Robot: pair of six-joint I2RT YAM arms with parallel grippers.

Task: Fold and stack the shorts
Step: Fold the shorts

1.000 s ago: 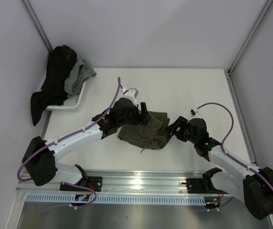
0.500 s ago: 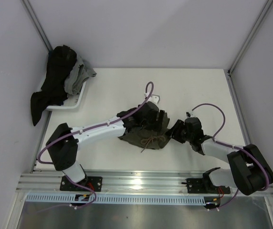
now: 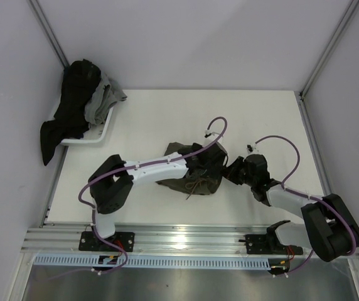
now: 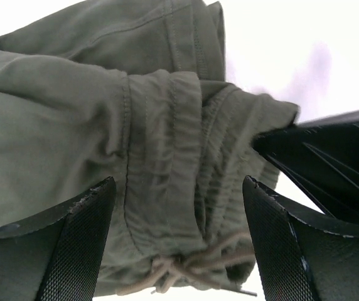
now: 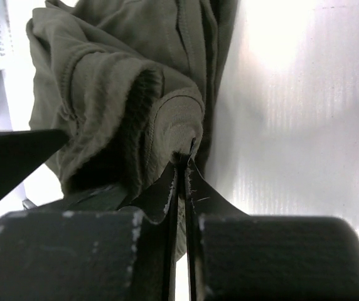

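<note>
Overhead, the olive-green soft fabric shorts (image 3: 199, 185) lie crumpled in the middle of the white worktop (image 3: 167, 119), between my two arms. My left pincer (image 3: 212, 164) is over their right part, and my right pincer (image 3: 232, 169) meets their right edge. Well apart, at the far left corner, a white tray (image 3: 101, 135) carries a heap of dark clothes (image 3: 76, 106).

From my left wrist, that pincer (image 4: 178, 185) stands wide, its fingers either side of the gathered waistband. The beige drawstring knot (image 4: 186, 271) lies between them. The shorts (image 4: 66, 125) fill most of the view. Whether I touch them I cannot tell.

From my right wrist, the pincer (image 5: 182, 164) is pressed together on a rolled fold at the edge of the shorts (image 5: 104, 69), with thin fabric nipped between its tips.
</note>
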